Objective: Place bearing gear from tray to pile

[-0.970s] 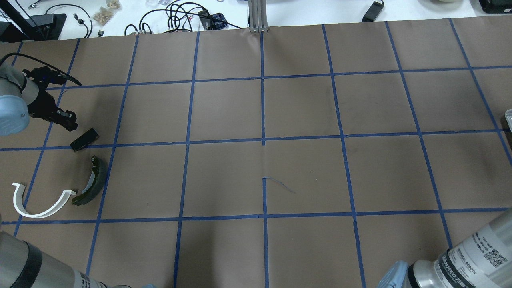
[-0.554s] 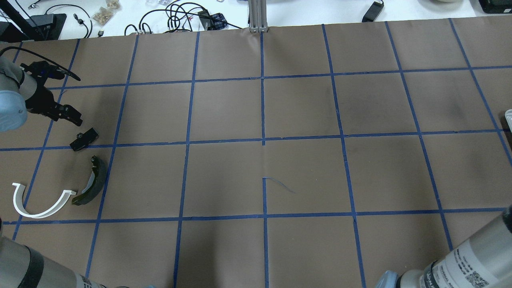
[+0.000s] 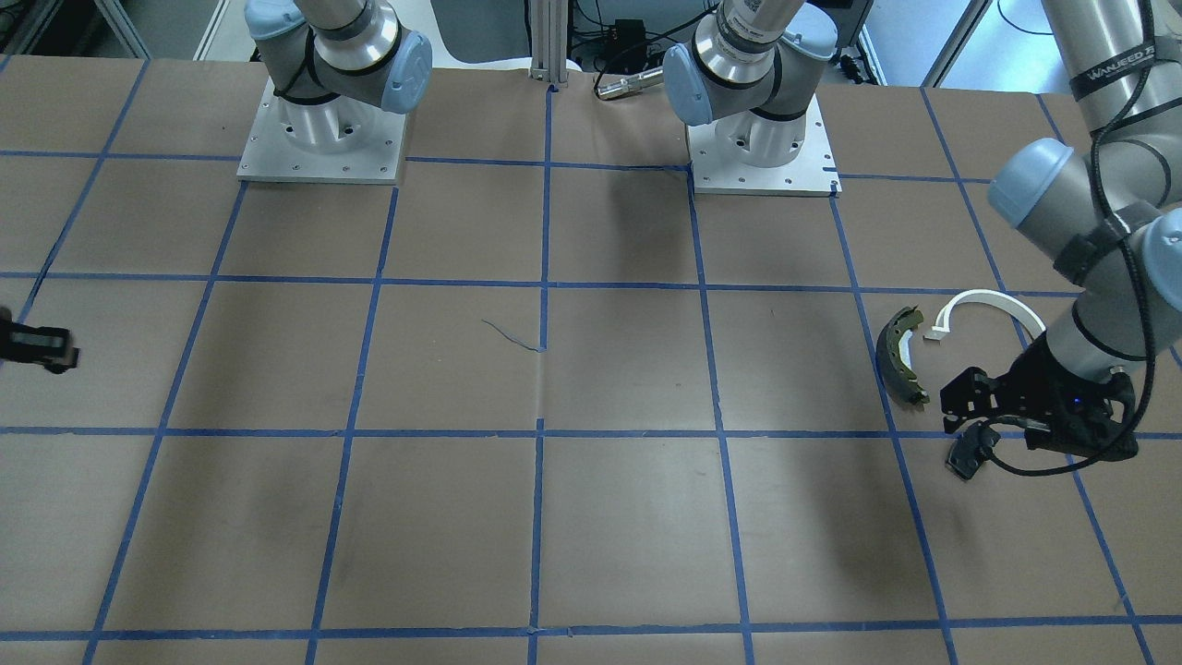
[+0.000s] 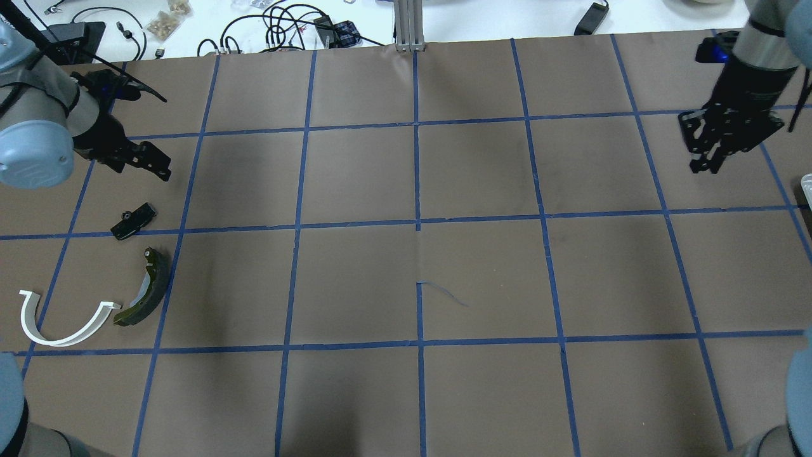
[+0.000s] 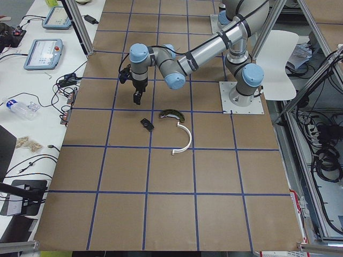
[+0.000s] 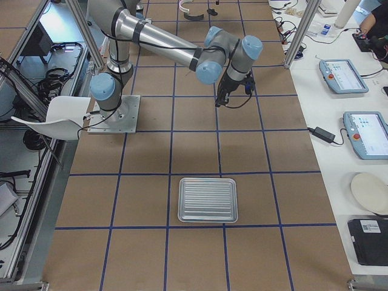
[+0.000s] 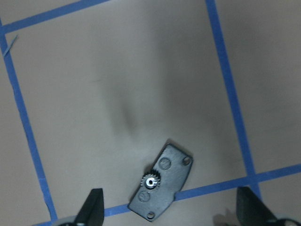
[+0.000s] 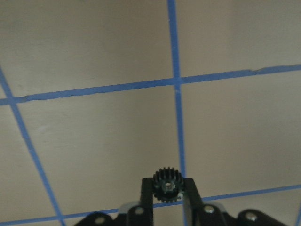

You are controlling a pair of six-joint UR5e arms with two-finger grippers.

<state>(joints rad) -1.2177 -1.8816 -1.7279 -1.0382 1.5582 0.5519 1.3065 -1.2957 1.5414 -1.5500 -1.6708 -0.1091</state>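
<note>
The pile lies at the table's left: a dark olive brake shoe, a white plastic arc and a small black plate. In the left wrist view a small gear sits on the plate. My left gripper hovers open and empty above and just beyond the plate; its fingers stand wide apart. My right gripper is at the far right, shut on a small black bearing gear and held above the paper. The tray looks bare in the exterior right view.
The table is covered in brown paper with a blue tape grid. Only the tray's edge shows at the overhead view's right border. Cables and small items lie on the white strip beyond the far edge.
My left gripper has moved away from the black plate toward the far side. My right gripper has come into the overhead view at the far right.
</note>
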